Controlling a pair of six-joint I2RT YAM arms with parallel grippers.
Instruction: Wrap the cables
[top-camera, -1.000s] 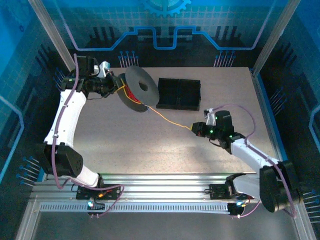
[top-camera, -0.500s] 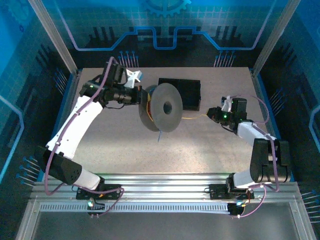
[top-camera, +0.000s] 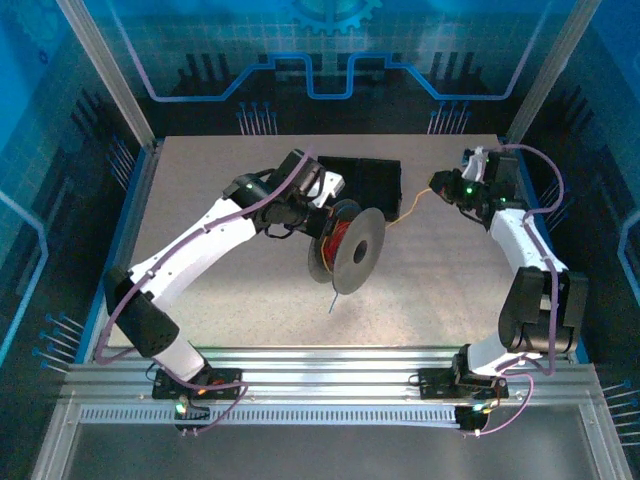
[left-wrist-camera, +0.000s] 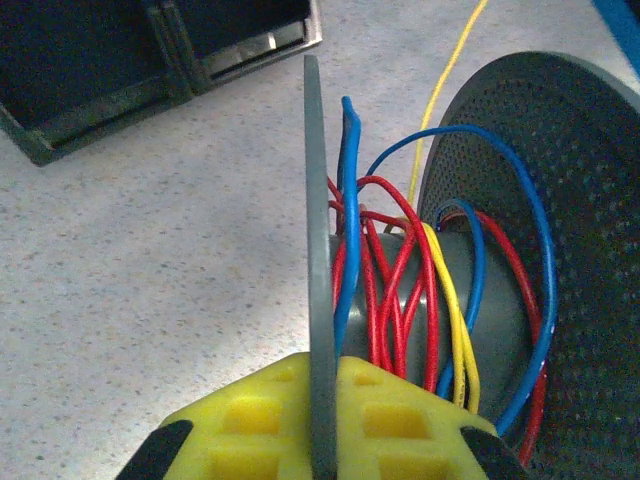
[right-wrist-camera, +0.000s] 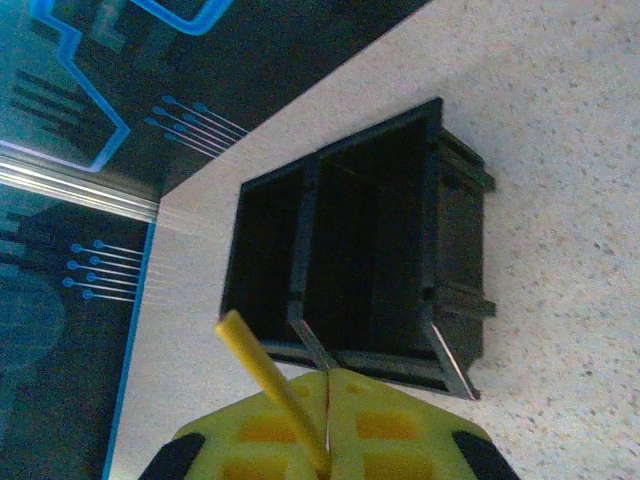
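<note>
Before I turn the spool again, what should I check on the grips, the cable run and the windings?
1. The left gripper is shut on the flange of the spool: ok.
2. The right gripper is shut on the yellow cable: ok.
3. The yellow cable is clear of the corner of the black tray: cannot tell, it passes close by.
4. The red cable is wound between the flanges: ok.
5. The blue cable is tucked in: not ok, its loops stand loose and an end hangs below the spool.
</note>
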